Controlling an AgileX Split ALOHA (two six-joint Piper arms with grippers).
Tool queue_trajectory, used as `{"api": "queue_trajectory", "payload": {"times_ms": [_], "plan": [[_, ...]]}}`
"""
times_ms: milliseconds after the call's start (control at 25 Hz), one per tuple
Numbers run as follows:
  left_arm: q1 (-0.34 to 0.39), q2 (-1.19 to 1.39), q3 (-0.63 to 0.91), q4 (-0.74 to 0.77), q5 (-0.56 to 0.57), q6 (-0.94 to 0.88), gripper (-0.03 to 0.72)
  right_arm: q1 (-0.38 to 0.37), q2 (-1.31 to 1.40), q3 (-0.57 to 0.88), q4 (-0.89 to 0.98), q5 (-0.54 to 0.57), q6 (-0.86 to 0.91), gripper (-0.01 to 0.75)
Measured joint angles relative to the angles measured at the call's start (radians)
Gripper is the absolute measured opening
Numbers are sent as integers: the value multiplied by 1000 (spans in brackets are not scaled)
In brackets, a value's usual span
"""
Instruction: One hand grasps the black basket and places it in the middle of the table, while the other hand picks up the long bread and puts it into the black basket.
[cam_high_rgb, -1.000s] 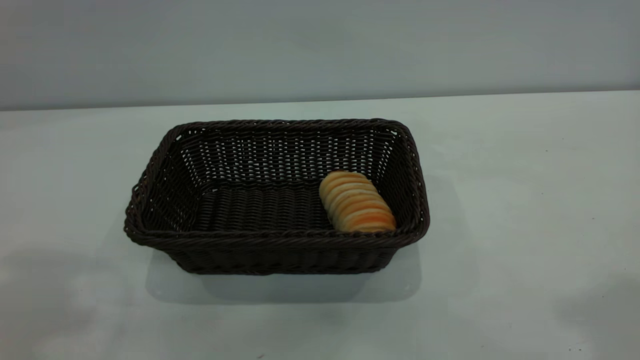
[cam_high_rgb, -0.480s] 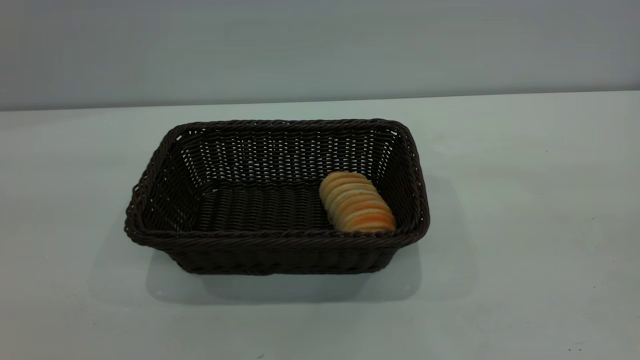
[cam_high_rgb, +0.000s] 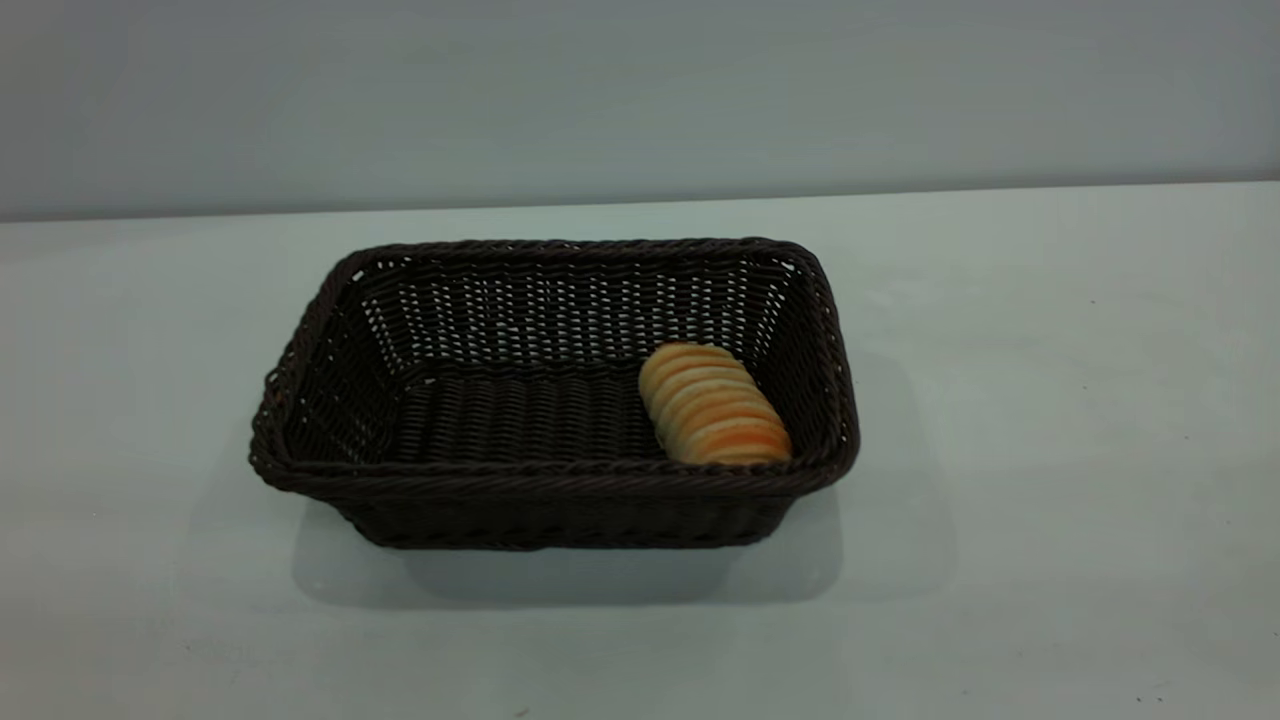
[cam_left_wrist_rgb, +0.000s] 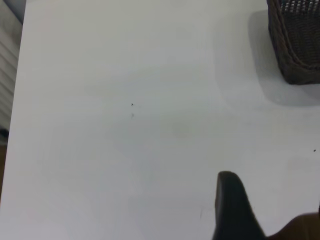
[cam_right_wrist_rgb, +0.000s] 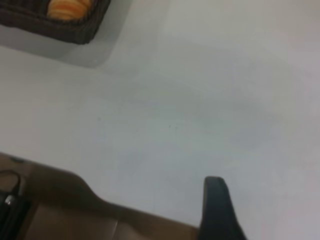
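Note:
The black basket (cam_high_rgb: 550, 482) stands on the middle of the white table (cam_high_rgb: 1050, 400). The long bread (cam_high_rgb: 713, 404) lies inside it at its right end, against the right wall. Neither gripper shows in the exterior view. In the left wrist view, my left gripper (cam_left_wrist_rgb: 232, 210) hangs over bare table, well away from a corner of the basket (cam_left_wrist_rgb: 297, 45). In the right wrist view, my right gripper (cam_right_wrist_rgb: 216, 210) is also over bare table, far from the basket (cam_right_wrist_rgb: 55, 27) and the bread (cam_right_wrist_rgb: 67, 7). Both grippers hold nothing that I can see.
A plain grey wall (cam_high_rgb: 640, 100) runs behind the table's far edge. The table's edge and a brown surface (cam_right_wrist_rgb: 60, 205) below it show in the right wrist view. White tabletop surrounds the basket on all sides.
Faint shadows at the table's near left and near right corners have faded away. The basket and the bread have not moved.

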Motion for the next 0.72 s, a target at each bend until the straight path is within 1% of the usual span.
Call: {"api": "queue_trajectory", "payload": {"times_ms": [280, 520, 720], "plan": [[0, -141, 45, -1, 14, 0, 476, 0, -95, 13, -21, -13, 0, 487], [0, -151, 48, -1, 36, -4, 476, 0, -96, 40, -31, -19, 0, 487], [0, -151, 60, -9, 34, -70, 476, 0, -96, 40, -32, -19, 0, 487]]}}
